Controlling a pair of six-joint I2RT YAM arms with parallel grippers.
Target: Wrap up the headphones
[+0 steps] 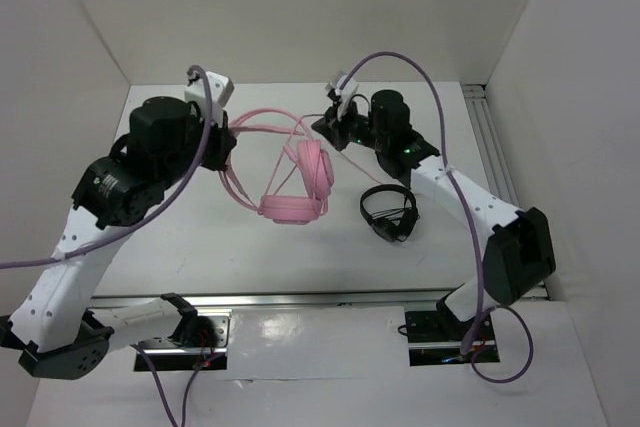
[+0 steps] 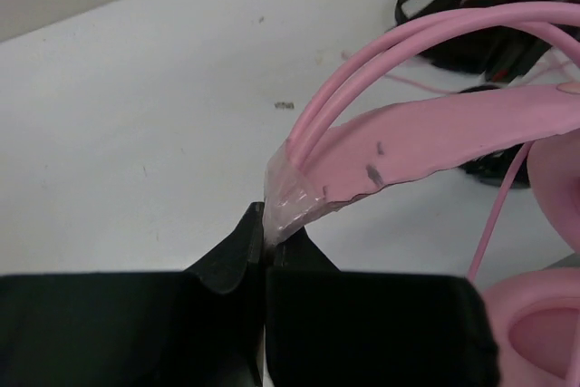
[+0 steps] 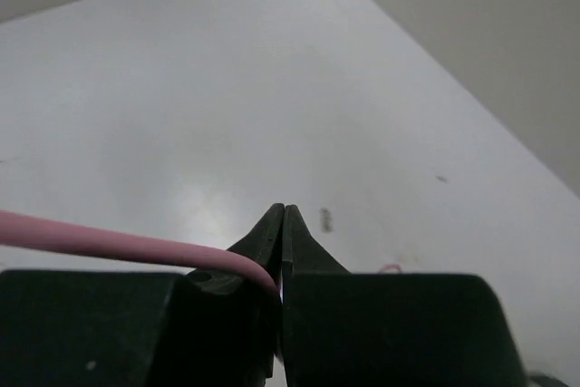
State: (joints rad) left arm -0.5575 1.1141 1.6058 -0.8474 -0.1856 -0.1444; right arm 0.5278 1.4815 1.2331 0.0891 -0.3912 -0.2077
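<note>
Can't read a thing here. Just a few dark specks on the headphones (image 2: 426, 138) band and a tiny smudge (image 2: 284, 106) on the table (image 2: 163, 115), too small to make out.

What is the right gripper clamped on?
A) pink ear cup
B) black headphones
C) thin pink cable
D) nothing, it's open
C: in the right wrist view the right gripper is shut, with the thin pink cable running in between its fingers.

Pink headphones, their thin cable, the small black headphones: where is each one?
pink headphones (image 1: 313, 169), top external view, on the upper ear cup.
cable (image 3: 109, 244), right wrist view, on the pink stretch at the left.
black headphones (image 1: 400, 225), top external view, on the dark lower part.
</note>
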